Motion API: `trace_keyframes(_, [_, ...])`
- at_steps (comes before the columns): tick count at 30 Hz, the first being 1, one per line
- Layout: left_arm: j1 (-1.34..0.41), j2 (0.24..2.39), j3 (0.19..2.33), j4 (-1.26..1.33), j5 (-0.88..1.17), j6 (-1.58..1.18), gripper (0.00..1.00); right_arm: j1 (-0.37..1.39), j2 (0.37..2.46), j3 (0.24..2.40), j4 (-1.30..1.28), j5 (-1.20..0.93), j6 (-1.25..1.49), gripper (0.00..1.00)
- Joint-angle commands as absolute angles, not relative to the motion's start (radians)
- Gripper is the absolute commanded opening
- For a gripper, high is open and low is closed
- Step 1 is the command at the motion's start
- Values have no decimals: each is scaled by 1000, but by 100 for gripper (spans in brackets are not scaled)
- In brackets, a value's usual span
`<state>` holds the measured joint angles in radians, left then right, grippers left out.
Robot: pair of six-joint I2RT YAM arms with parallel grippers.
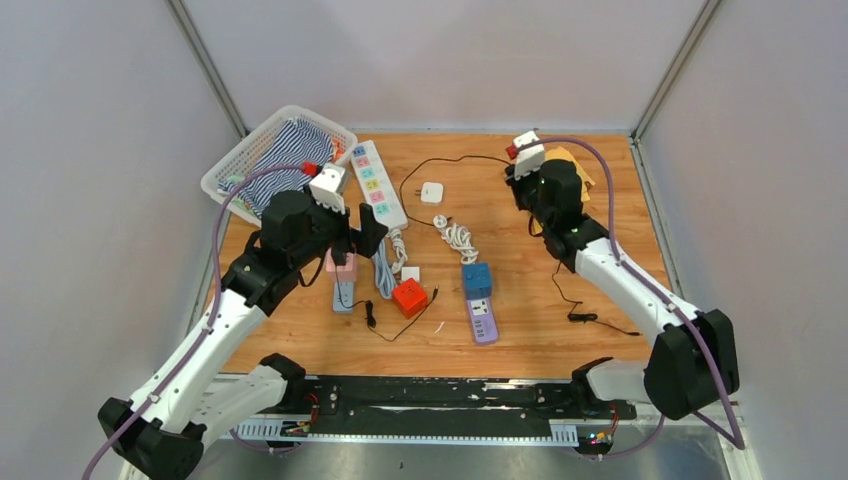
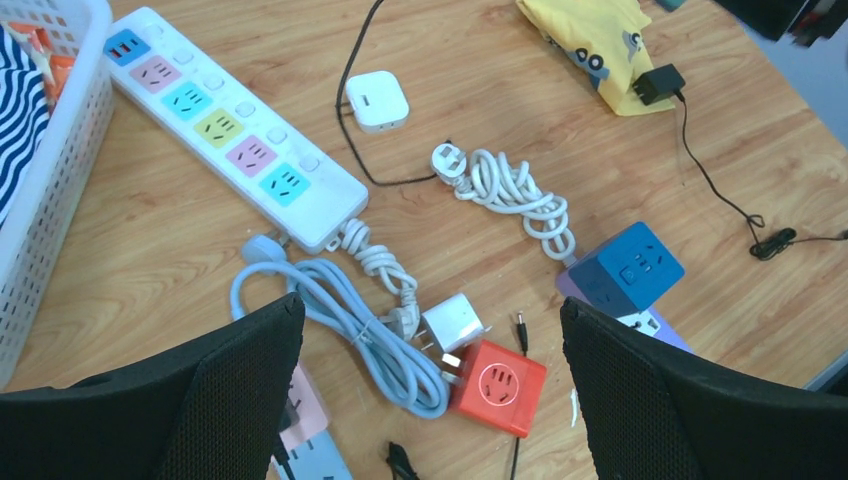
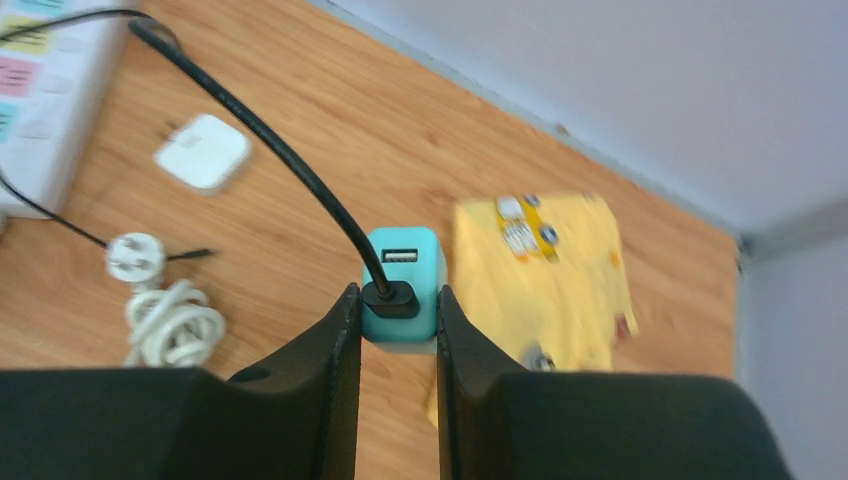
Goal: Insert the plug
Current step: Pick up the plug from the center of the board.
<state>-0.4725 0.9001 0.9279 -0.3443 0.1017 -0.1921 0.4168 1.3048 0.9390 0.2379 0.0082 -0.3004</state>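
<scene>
My right gripper point(image 3: 397, 300) is shut on a teal USB charger plug point(image 3: 403, 262), held above the wood at the back right. A black cable point(image 3: 270, 140) is plugged into the charger's face and trails off to the left. My left gripper point(image 2: 432, 305) hangs wide open over the table's middle left with nothing between its fingers. Below it lie a red cube socket point(image 2: 500, 385) and a small white adapter point(image 2: 455, 322) touching it. A long white power strip point(image 2: 230, 130) with coloured sockets lies beyond. In the top view the right gripper point(image 1: 530, 190) is mostly hidden under its wrist.
A blue cube socket point(image 2: 628, 268) sits on a purple strip point(image 1: 483, 322). A pink and blue strip point(image 2: 305, 430) lies under my left finger. Also here are a light-blue cable point(image 2: 330, 310), a white coiled cord point(image 2: 510, 190), a white square adapter point(image 2: 378, 100), a yellow cloth point(image 3: 540, 270) and a basket point(image 1: 240, 155) at the back left.
</scene>
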Motion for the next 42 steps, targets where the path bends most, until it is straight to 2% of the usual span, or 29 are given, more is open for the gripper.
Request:
trace_keyframes(1, [-466, 873, 898, -395, 88, -148, 100, 346, 1279, 1024, -30, 354, -134, 0])
trace_keyframes(4, [-466, 850, 885, -404, 82, -149, 100, 271, 1303, 1131, -180, 523, -81, 0])
trace_keyframes(7, [-466, 827, 870, -412, 73, -145, 100, 161, 1307, 1239, -304, 573, -11, 0])
trace_keyframes(11, [-466, 805, 849, -420, 58, -137, 100, 69, 1278, 1312, -338, 681, -26, 0])
trace_keyframes(15, [-466, 796, 836, -422, 53, -133, 100, 49, 1278, 1323, -375, 803, -44, 0])
trace_keyframes(17, [-466, 796, 830, -418, 54, -133, 100, 51, 1272, 1276, -426, 665, -10, 0])
trace_keyframes(20, [-466, 798, 824, -419, 49, -132, 100, 56, 1235, 1114, -409, 352, 83, 0])
trace_keyframes(25, [-467, 796, 821, -430, 42, -122, 100, 119, 1165, 884, -306, 193, 165, 0])
trace_keyframes(30, [-466, 800, 819, -423, 50, -129, 100, 241, 1084, 749, -245, 181, 176, 0])
trace_keyframes(37, [-466, 796, 802, -374, 128, -187, 100, 377, 951, 678, -280, 191, 248, 0])
trace_keyframes(42, [-466, 808, 805, -346, 158, -224, 100, 541, 830, 594, -231, 251, 315, 0])
